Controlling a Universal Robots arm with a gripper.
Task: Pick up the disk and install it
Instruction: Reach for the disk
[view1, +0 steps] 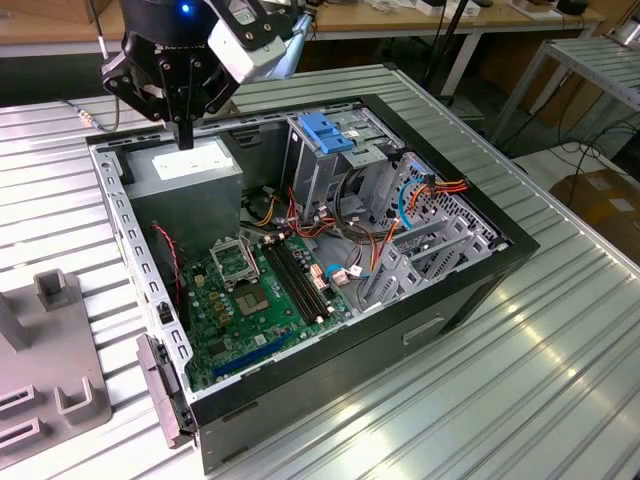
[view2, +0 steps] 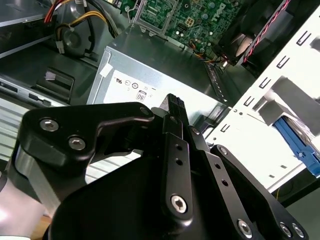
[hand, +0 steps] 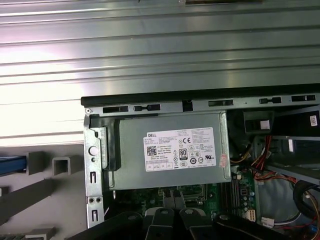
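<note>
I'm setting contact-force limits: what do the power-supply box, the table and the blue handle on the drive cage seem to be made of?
Power-supply box: looks like sheet metal, with a dull grey finish and folded edges.
Table: probably aluminium, given the ribbed slats with bright glare.
Blue handle: likely moulded plastic, as it is evenly coloured and matte.

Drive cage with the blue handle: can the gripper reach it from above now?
Probably yes: the gripper hangs over the power supply beside the drive cage, and nothing covers the blue handle.
</note>
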